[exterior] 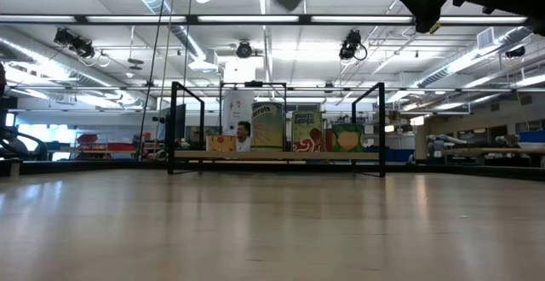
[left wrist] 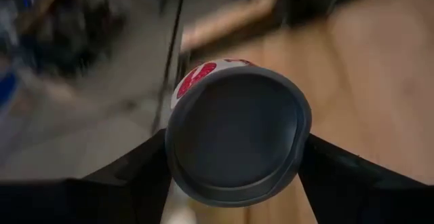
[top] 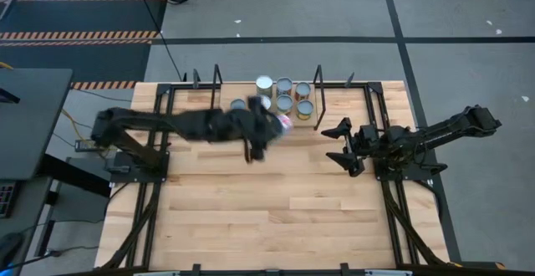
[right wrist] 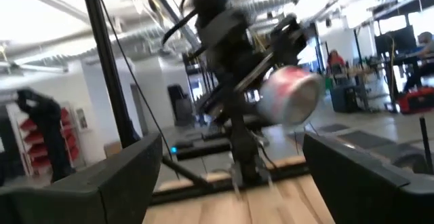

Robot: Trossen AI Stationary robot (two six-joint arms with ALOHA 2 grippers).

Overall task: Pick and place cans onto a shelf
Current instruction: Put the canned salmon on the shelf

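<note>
1. Left fingers (left wrist: 234,183) clamped on a can (left wrist: 236,137) (red-and-white label), one finger either side of it, raised above the bench (top: 276,209).
2. Held can sits just short of the shelf (top: 338,92).
3. Seven more cans (top: 284,96) stand on the shelf, just beyond the left fingers.
4. Right fingers (top: 343,146) apart, holding nothing, off to the side near the shelf's end.

place: industrial lab hall | cues: ceiling strip lights (exterior: 358,21); hazard-striped floor (top: 79,35)

Eight cans (top: 284,85) in all: seven standing on one shelf (top: 334,96), one carried in the left gripper (top: 282,122).
</note>
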